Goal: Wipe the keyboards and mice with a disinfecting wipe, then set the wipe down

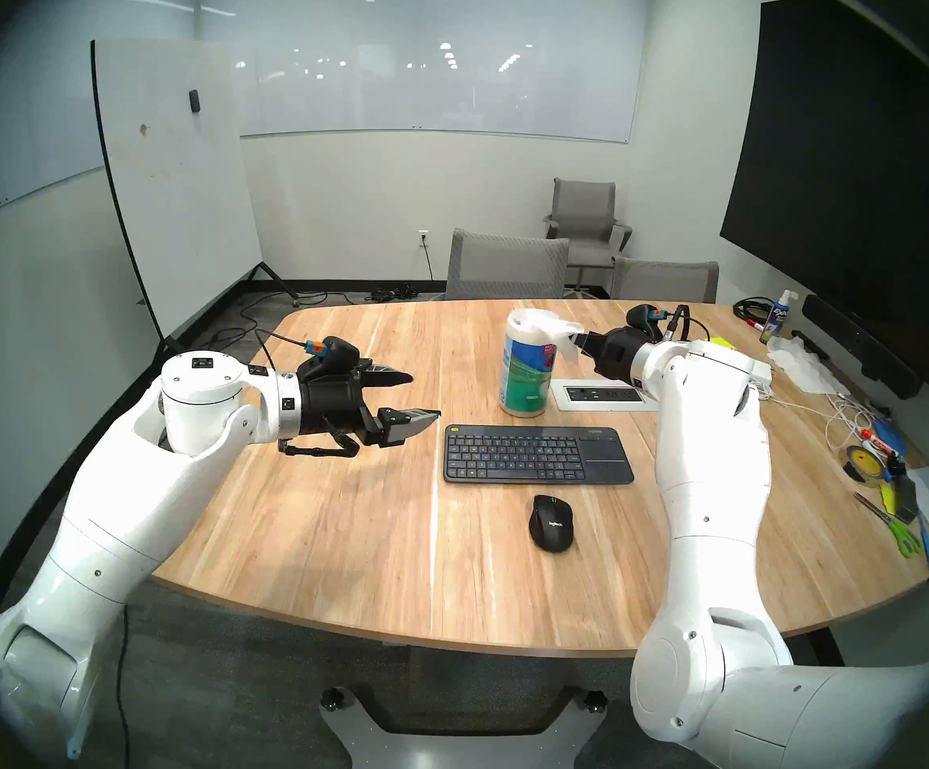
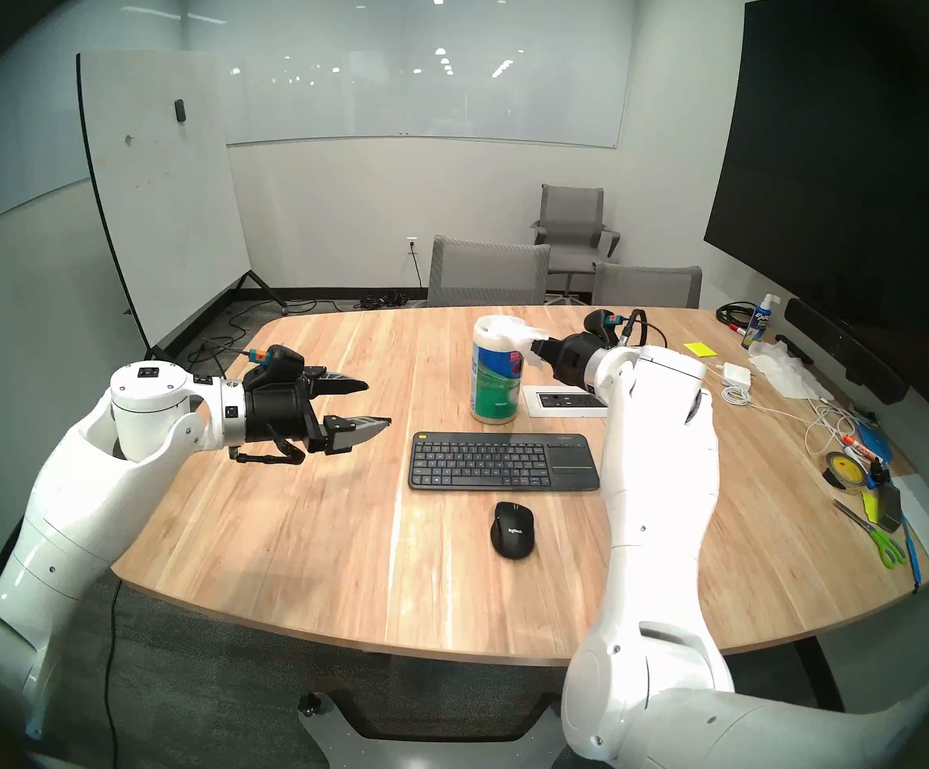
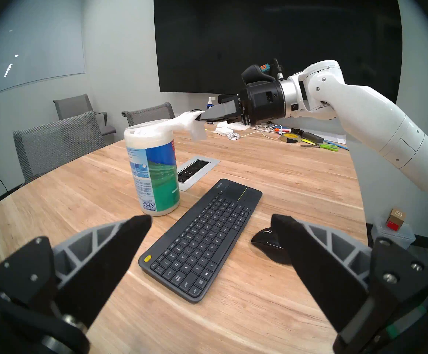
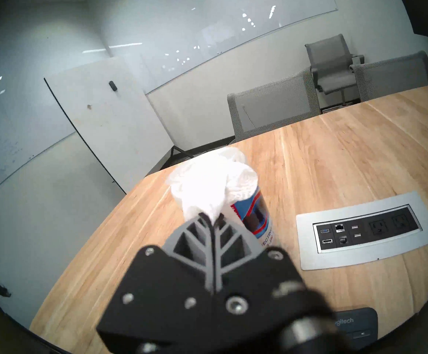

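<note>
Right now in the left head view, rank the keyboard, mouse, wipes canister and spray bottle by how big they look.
1. Keyboard
2. Canister, a bit smaller in area
3. Mouse
4. Spray bottle, though it stands farthest back, so it may only look smaller than the mouse.

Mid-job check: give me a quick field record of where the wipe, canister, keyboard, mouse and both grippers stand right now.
wipe: white sheet stretched from the canister's top to the right gripper, not yet free
canister: upright, beyond the keyboard
right gripper: shut on the wipe, beside the canister's top
left gripper: open, empty, above the table
keyboard: flat, untouched
mouse: nearer the robot than the keyboard, untouched
stage: wipe being drawn, no wiping yet
</note>
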You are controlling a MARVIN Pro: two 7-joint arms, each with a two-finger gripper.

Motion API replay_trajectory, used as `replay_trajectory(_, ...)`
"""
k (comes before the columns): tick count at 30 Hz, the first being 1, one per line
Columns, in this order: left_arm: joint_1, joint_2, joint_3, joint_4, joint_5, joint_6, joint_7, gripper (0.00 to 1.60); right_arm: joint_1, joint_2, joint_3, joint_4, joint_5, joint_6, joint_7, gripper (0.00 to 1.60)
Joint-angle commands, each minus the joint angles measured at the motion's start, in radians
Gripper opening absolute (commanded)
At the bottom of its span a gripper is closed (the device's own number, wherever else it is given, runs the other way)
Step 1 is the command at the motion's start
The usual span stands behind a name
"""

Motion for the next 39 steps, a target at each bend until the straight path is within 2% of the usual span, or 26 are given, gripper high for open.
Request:
replay_trajectory(1,-0.008,0.001,-0.006,-0.009,-0.001,-0.002,0.000,1.60,-0.020,0.042,-0.004,-0.111,0.037,0.009,0.097,0.00)
replay_trajectory(9,-0.008,0.001,-0.006,-0.009,-0.001,-0.002,0.000,1.60,-0.095,0.090,0.028,-0.233,0.061,0.045,0.196,0.00)
replay_trajectory(16,-0.008,0.001,-0.006,-0.009,-0.001,-0.002,0.000,1.60,-0.137,0.126,0.058,-0.296,0.075,0.061,0.263,0.00)
replay_trajectory(23,-0.007,0.001,-0.006,-0.010,-0.001,-0.001,0.000,1.60,-0.220,0.163,0.109,-0.396,0.086,0.085,0.334,0.00)
replay_trajectory(32,-0.007,0.001,-0.007,-0.010,-0.001,-0.001,0.001,1.60,-0.267,0.221,0.129,-0.388,0.090,0.035,0.386,0.00)
replay_trajectory(34,-0.007,0.001,-0.007,-0.010,-0.001,-0.001,0.001,1.60,-0.280,0.237,0.127,-0.383,0.090,0.008,0.399,0.00)
replay_trajectory(36,-0.007,0.001,-0.007,-0.010,-0.001,-0.001,0.001,1.60,-0.314,0.266,0.120,-0.369,0.083,-0.072,0.436,0.00)
replay_trajectory(39,-0.007,0.001,-0.007,-0.010,-0.001,-0.001,0.001,1.60,-0.326,0.287,0.117,-0.354,0.072,-0.126,0.465,0.00)
